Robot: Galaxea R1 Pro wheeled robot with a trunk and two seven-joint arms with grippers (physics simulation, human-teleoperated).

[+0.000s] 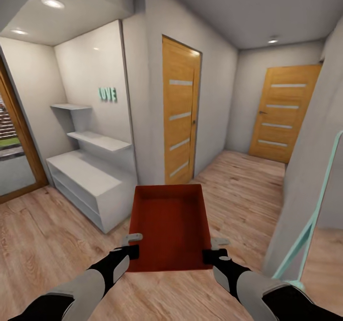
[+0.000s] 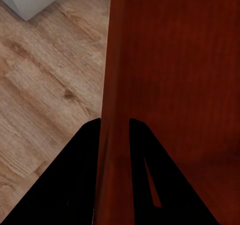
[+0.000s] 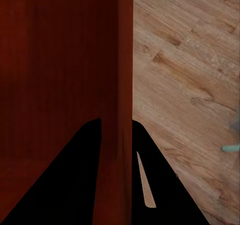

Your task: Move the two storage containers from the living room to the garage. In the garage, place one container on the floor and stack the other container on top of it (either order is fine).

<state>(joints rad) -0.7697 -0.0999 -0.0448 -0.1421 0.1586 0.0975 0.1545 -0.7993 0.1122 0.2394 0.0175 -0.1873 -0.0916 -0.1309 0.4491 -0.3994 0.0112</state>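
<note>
Container (image 1: 171,225) between both hands — seemingly clamped, hallway.

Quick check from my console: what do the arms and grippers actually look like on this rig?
Both arms have light grey forearm shells over black upper segments, with black wrists. The left gripper and right gripper each have a black body and pale grey finger plates. In the wrist views the fingers render as plain black wedges. No cables or markings show.
</note>
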